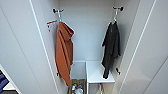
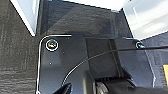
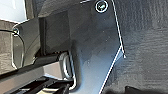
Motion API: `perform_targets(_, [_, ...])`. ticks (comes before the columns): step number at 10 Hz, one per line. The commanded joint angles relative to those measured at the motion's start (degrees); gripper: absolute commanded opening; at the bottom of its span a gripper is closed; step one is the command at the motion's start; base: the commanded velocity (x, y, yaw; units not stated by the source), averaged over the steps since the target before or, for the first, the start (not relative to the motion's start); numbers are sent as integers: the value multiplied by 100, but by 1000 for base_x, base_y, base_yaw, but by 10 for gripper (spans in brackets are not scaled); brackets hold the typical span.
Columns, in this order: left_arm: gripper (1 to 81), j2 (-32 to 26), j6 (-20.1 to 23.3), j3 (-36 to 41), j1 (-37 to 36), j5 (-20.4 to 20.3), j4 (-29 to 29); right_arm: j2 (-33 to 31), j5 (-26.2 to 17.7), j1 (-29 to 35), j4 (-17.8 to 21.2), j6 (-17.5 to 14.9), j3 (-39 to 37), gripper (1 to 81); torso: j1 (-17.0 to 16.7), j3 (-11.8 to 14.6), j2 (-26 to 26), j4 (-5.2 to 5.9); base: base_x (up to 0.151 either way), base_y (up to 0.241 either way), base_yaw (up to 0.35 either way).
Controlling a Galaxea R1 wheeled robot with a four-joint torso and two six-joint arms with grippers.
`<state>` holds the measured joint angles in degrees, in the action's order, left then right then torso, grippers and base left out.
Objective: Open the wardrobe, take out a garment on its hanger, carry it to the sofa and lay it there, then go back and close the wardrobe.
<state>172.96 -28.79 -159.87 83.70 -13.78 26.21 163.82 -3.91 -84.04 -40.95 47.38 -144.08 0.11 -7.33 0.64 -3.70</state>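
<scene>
The wardrobe [image 1: 87, 32] stands open straight ahead in the head view, both white doors [image 1: 22, 50] swung wide and the inside white. On the right side hangs the black garment [image 1: 111, 47], long and limp, on a hanger hooked to a dark fitting [image 1: 117, 9] near the top. Its lower end dangles just above a white shelf [image 1: 98, 72]. The sofa is not in these frames.
An orange-rust hooded garment [image 1: 64, 53] hangs on the left inside the wardrobe. Small colourful items [image 1: 76, 88] lie on the wardrobe floor below it. Both wrist views look down on dark grey carpet [image 2: 17, 50], with white panel edges [image 2: 25, 12] nearby.
</scene>
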Motion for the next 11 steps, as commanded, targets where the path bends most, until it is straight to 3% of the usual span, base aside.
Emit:
perform_targets(1, [811,-94,5,121,-122,235,77,338,558,112,3510,-3482,-890,811,0,0,0,0,0,0,0])
perform_targets(2, [811,-199,14,305,-43,235,86,348,583,23,4188,-4433,-955,811,-2,0,0,0,0,0,0])
perform_targets(3, [811,-364,23,645,71,235,162,209,637,-56,4202,-4673,-688,811,-2,0,0,0,0,0,0])
perform_targets(5, [811,-569,5,1142,274,209,561,-48,637,-109,3972,-4695,-110,811,-2,2,0,0,0,0,0])
perform_targets(7, [811,-543,5,1124,388,235,561,66,716,-301,3998,-4686,-110,811,-2,2,0,0,0,0,0])
perform_targets(9, [811,-551,5,1124,450,235,569,74,1357,-496,3928,-4695,-84,811,-2,2,0,0,0,0,0])
perform_targets(11, [811,-587,5,1115,468,235,552,118,1402,-531,3937,-4686,-75,811,-2,4,2,0,0,0,0])
